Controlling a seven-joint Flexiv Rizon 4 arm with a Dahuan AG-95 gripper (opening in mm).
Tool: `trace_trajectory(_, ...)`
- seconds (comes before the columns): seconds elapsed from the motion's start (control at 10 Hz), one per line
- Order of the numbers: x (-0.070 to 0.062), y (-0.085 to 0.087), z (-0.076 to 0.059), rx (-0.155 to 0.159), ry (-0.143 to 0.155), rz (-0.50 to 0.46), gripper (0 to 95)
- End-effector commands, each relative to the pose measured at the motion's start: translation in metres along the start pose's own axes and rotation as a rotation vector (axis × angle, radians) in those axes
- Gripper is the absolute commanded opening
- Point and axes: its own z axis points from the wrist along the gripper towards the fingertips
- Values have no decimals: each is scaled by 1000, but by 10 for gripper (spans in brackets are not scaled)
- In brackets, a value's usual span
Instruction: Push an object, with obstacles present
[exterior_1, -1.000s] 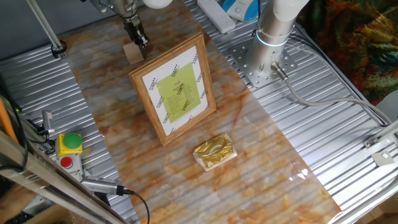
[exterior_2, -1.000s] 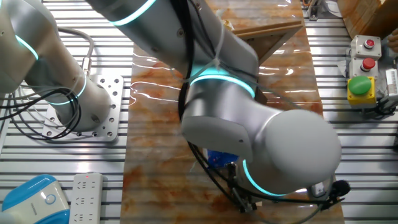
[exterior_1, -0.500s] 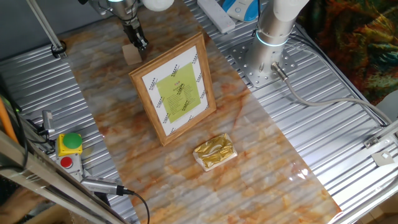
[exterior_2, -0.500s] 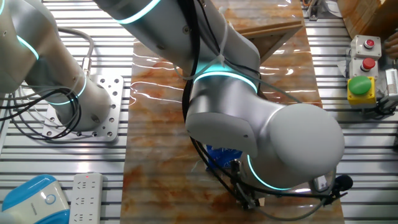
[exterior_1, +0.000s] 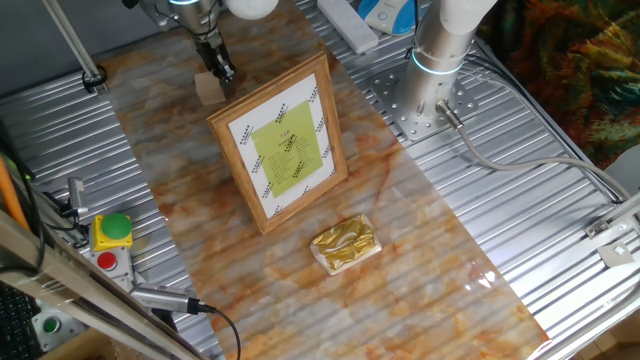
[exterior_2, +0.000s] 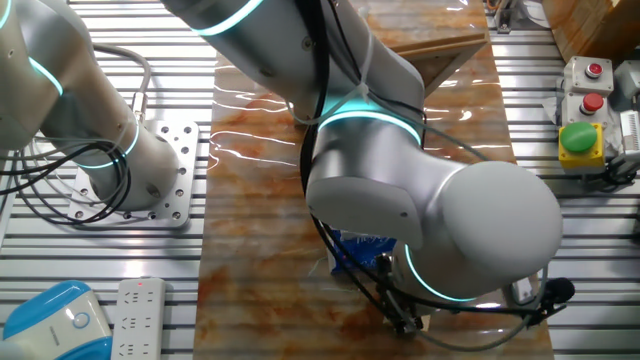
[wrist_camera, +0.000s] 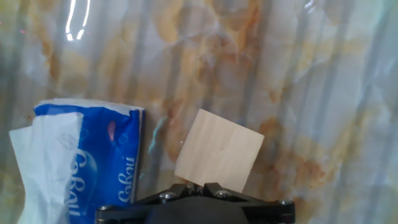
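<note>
The object, a small light-tan wooden block (exterior_1: 208, 88), lies on the marbled mat at the far end, just beyond the top left corner of the picture frame (exterior_1: 282, 143). My gripper (exterior_1: 222, 72) is shut, fingertips together and touching the block's side. In the hand view the block (wrist_camera: 219, 149) sits right in front of the closed gripper (wrist_camera: 198, 185), with nothing held between the jaws. The gold foil packet (exterior_1: 345, 243) lies near the frame's lower end. In the other fixed view my arm hides the block.
A blue tissue pack (wrist_camera: 81, 155) lies just left of the block in the hand view. A button box (exterior_1: 112, 232) sits on the metal ribs at the left. A power strip (exterior_1: 345, 22) and the arm's base (exterior_1: 440, 50) stand at the far right.
The gripper has crept slightly to the left with the block ahead of it. In the other fixed view the arm has shifted a little to the right.
</note>
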Motion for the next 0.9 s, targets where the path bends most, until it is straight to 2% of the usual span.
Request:
trace_trajectory(0.1,-4,1,0,-2,1,4,0)
trace_trajectory(0.3,-7,3,1,0,1,6,0)
trace_trajectory(0.5,-3,2,2,-9,13,20,0)
trace_trajectory(0.6,1,0,2,-29,22,35,0)
trace_trajectory(0.9,1,0,2,-48,48,46,0)
